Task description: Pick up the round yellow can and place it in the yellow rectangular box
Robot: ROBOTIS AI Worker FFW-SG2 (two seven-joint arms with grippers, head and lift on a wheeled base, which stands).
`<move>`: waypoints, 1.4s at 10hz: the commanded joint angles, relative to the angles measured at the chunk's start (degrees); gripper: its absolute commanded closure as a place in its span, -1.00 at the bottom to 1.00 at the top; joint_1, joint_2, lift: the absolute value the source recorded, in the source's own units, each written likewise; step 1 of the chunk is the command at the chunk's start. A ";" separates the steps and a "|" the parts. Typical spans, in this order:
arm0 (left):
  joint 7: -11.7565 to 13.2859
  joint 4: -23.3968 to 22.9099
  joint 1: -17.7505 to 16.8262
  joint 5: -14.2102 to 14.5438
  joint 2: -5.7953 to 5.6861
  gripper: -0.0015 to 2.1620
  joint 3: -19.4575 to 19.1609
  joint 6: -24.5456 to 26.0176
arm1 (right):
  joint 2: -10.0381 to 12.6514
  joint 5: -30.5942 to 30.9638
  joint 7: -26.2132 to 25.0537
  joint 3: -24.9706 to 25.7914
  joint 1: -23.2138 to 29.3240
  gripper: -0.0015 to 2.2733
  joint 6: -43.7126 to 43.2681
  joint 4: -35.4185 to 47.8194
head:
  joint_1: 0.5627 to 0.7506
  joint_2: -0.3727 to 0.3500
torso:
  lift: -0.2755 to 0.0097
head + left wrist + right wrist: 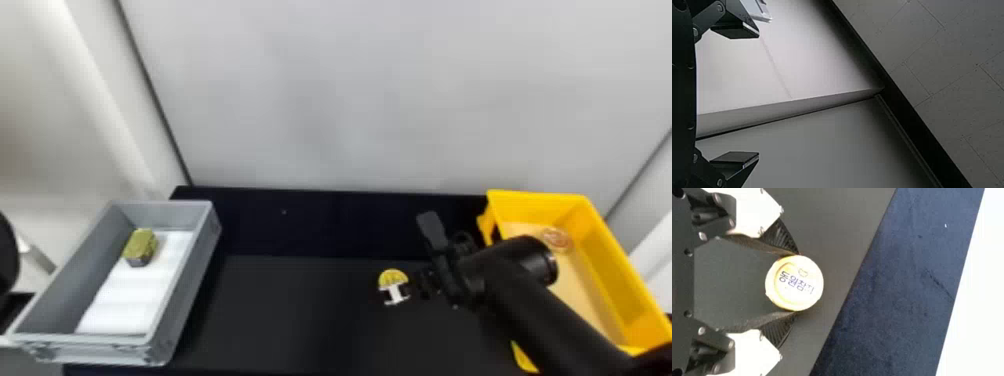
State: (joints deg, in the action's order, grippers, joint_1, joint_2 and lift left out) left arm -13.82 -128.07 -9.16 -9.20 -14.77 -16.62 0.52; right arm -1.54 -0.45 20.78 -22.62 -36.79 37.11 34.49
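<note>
- Task item: a short round can with a pale yellow lid bearing dark lettering [795,283], seen against the black table [300,315], between the two boxes and outside the yellow one. It is nearer the yellow box than the grey one.
- Right gripper [411,287]: closing on the can. In the right wrist view, one dark, ribbed finger is at each side of the can near the fingertips, and the lid faces the camera. Whether the can's base touches the table cannot be told.
- Right arm: black, entering the head view at the lower right and crossing over the near part of the yellow box.
- Left gripper [759,96]: open, with its two black finger pads [735,157] well apart. Pale, smooth panels and a grey tiled surface [954,78] lie beyond them in the left wrist view.
- Receiving container: an open-topped yellow rectangular plastic box [620,250], on the robot's right. A tan sheet [582,290] lines its floor, and a small round clear item with reddish marking [556,240] lies toward its far end.
- Second container: an open-topped grey rectangular plastic box [192,280], on the robot's left. It holds a white ridged sheet [132,300] and a small yellow-green block with a dark lower side [141,245], located toward the far end.
- Background: a pale grey wall panel [350,100] stands behind the table.
</note>
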 commanded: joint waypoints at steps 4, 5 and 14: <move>0.02 -0.07 0.20 -0.12 0.09 -0.83 -0.26 0.10 | -0.49 0.27 -0.12 0.02 0.58 -0.32 1.94 2.52 | 0.39 0.18 | 0.91; 0.02 0.01 0.20 -0.12 0.09 -0.83 -0.26 0.18 | -0.57 0.27 -0.12 0.11 0.93 -0.32 2.29 3.22 | 0.39 0.18 | 0.91; 0.02 -1.13 2.13 0.32 -0.26 -0.83 -1.93 0.89 | -3.74 8.27 1.29 7.32 7.35 -0.32 28.40 44.79 | 0.39 0.18 | 0.91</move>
State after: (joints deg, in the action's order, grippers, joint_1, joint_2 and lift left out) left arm -13.85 -129.06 -7.20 -8.96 -14.89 -18.38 1.24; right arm -5.07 4.95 21.31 -17.41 -29.68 61.10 70.57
